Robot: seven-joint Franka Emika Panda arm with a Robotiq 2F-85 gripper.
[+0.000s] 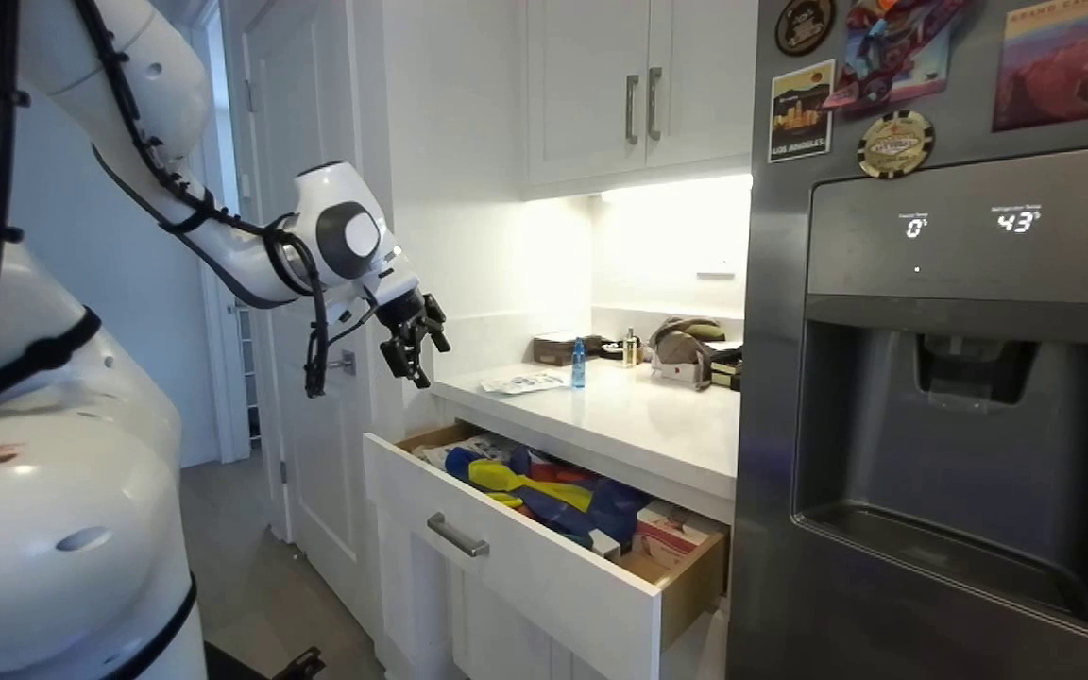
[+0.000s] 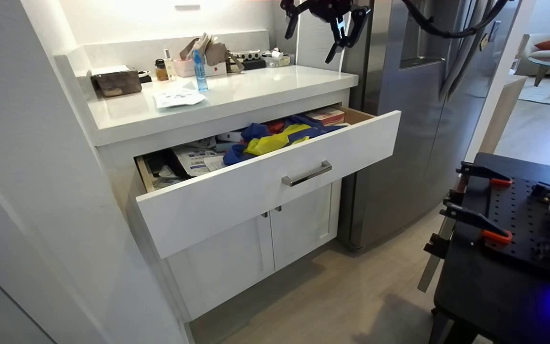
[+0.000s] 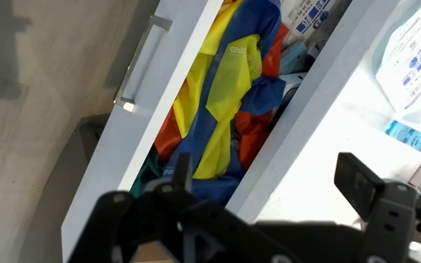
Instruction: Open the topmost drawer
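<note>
The topmost drawer is pulled out from under the counter; its white front shows in both exterior views (image 1: 553, 581) (image 2: 227, 203) and in the wrist view (image 3: 117, 153). Its silver bar handle (image 1: 457, 535) (image 2: 306, 175) sits mid-front, and also shows in the wrist view (image 3: 134, 62). Blue, yellow and red packets (image 1: 544, 486) (image 2: 280, 138) (image 3: 232, 76) lie inside with papers and boxes. My gripper (image 1: 433, 365) (image 2: 309, 48) is open and empty, raised above the drawer and counter, apart from the handle. In the wrist view its fingers (image 3: 265, 160) are wide apart.
A white counter (image 1: 657, 425) above the drawer bears a blue bottle (image 2: 199, 71), a white packet (image 2: 178, 97) and several small items. A steel refrigerator (image 1: 941, 604) stands beside it. Cabinet doors (image 2: 222, 267) are below. A black table (image 2: 494, 286) with clamps stands opposite.
</note>
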